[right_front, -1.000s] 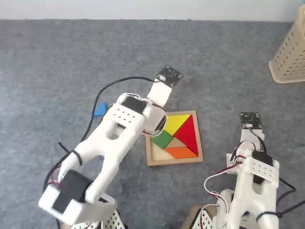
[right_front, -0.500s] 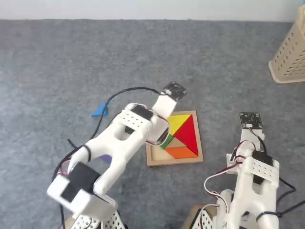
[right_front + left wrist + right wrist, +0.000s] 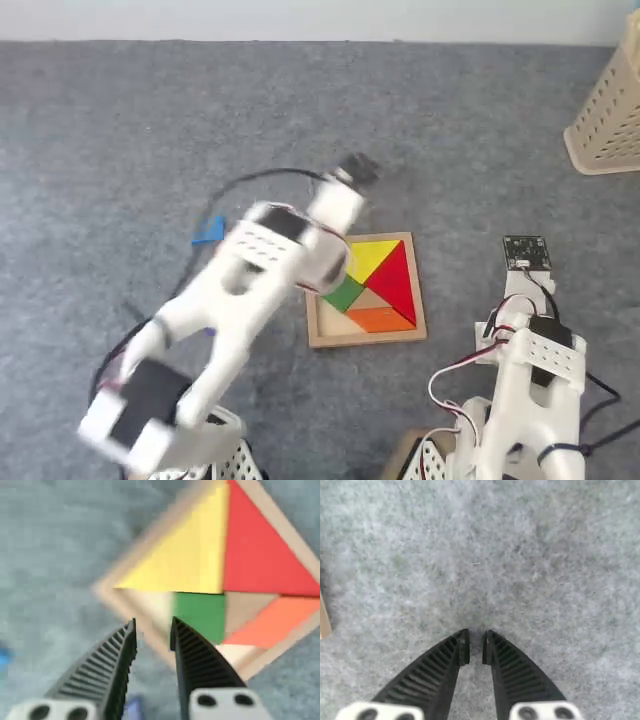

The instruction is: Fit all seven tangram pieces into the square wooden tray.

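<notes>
**Tray** (image 3: 366, 338): square, wooden, on the grey carpet (image 3: 120, 130) between the two arms. Its upper left corner is hidden under the left arm, which is blurred in the high view.

**Pieces in tray:** yellow triangle (image 3: 368, 257), red triangle (image 3: 398, 280), green piece (image 3: 343, 294), orange piece (image 3: 381, 319). A pale patch (image 3: 247, 607) lies between them; whether it is a piece or bare floor is unclear.

**Blue piece** (image 3: 208, 231): on the carpet, well apart from the tray, outline hard to make out.

**Left gripper** (image 3: 152, 627): over the tray's corner by the green piece, jaws parted, grasping nothing.

**Right gripper** (image 3: 475, 633): above bare carpet, jaws nearly closed, empty.

**Perforated cream basket** (image 3: 608, 105): cut off at the frame edge.
</notes>
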Robot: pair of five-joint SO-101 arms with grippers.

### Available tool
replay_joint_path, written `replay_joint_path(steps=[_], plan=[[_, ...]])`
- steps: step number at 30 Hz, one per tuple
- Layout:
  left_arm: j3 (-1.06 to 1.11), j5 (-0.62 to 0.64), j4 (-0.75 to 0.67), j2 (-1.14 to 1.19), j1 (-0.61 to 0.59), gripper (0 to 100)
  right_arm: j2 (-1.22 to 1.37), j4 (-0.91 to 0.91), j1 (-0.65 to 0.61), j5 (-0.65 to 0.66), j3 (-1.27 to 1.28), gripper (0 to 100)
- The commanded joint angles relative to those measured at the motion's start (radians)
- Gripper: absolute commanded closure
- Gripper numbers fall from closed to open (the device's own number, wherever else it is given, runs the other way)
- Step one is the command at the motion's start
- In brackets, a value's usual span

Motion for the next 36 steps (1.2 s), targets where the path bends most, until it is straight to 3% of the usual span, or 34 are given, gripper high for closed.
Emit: replay_joint_path(steps=[1,5,8,13,17,20,24,29,36], plan=[[-0.022,-0.037,0.032,-0.15,-0.198,88,-0.025,-0.015,-0.01,-0.003,-0.005,91.7],[-0.022,-0.17,0.032,-0.101,-0.414,88,-0.025,-0.015,-0.01,-0.003,-0.005,91.7],[-0.018,-0.281,0.06,-0.023,-0.503,88,-0.025,-0.015,-0.01,-0.003,-0.005,91.7],[0.047,-0.493,0.262,-0.005,-0.493,89,-0.025,-0.015,-0.01,-0.003,-0.005,91.7],[0.222,-0.632,0.284,-0.175,-0.466,88,-0.025,-0.015,-0.01,-0.003,-0.005,91.7],[0.354,-0.749,0.292,-0.311,-0.427,79,-0.025,-0.015,-0.01,-0.003,-0.005,91.7],[0.461,-0.79,0.287,-0.417,-0.354,76,-0.027,-0.015,-0.01,-0.003,-0.005,91.7],[0.515,-0.801,0.256,-0.381,-0.238,76,-0.025,-0.015,-0.01,-0.003,-0.005,91.7],[0.487,-0.743,0.092,-0.183,-0.235,76,-0.025,-0.015,-0.008,-0.003,-0.005,91.7]])
